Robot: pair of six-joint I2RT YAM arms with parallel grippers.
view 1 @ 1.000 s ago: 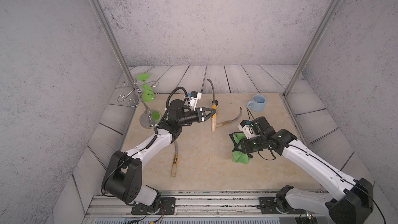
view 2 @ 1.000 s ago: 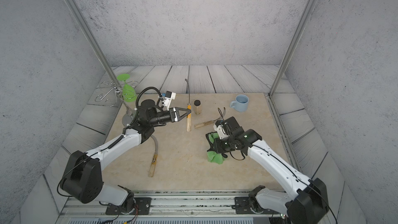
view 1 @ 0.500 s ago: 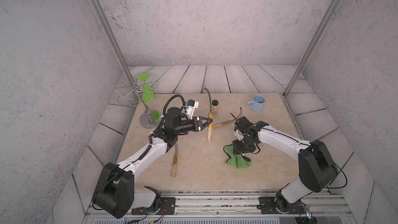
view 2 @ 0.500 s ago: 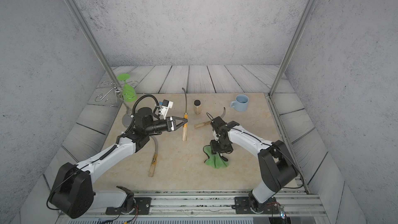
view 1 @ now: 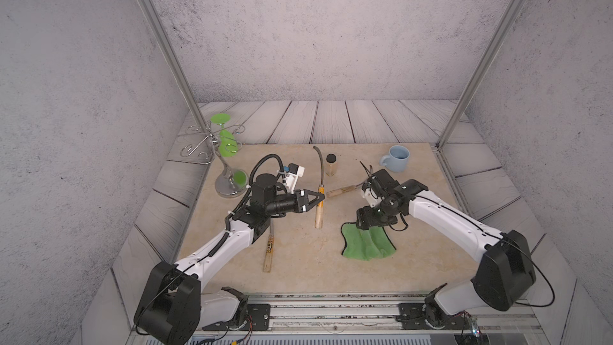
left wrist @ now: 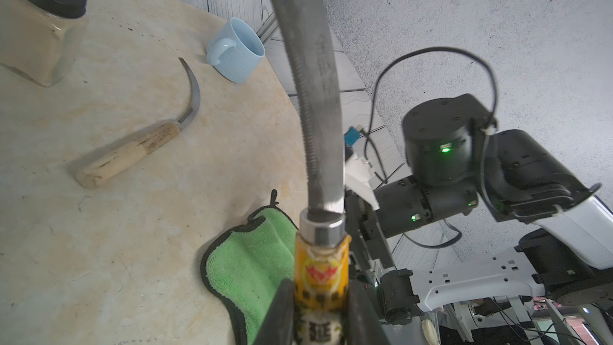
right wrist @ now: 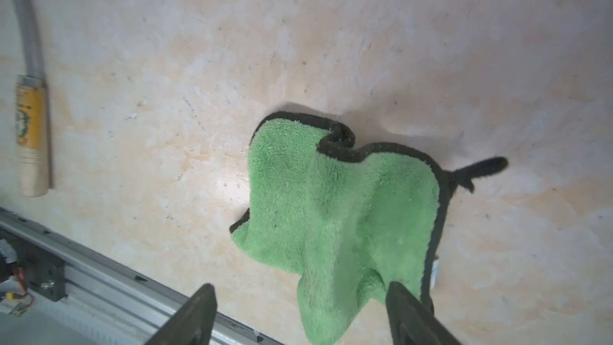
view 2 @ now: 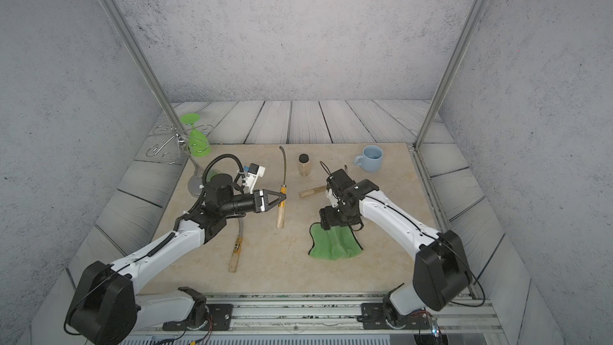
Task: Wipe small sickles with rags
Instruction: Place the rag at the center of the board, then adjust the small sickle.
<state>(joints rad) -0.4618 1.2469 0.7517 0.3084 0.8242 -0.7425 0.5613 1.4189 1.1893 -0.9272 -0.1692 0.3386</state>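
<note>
The beige table [view 1: 414,270] is occupied by both arms. The left gripper [view 1: 319,198] is clamped on the yellow-labelled handle of the first sickle [left wrist: 320,94], just below the metal collar. In both top views its blade is pointed toward the back wall. The right gripper [right wrist: 300,287] is spread wide over the rear edge of the rag [view 1: 366,243], and nothing is grasped.

A wire stand [view 1: 227,189], with a green goblet [view 1: 228,147] hung on it, is placed at the left rear corner. The second sickle [view 1: 268,253] is laid flat near the front, its blade partly covered by the left arm. The third sickle [view 1: 341,190] is laid between the two grippers, its blade hidden behind the right wrist in the top views. The rag is laid rumpled on the table, right of centre. A blue mug [view 1: 396,159] and a black-lidded jar [view 1: 331,165] are set at the rear.
</note>
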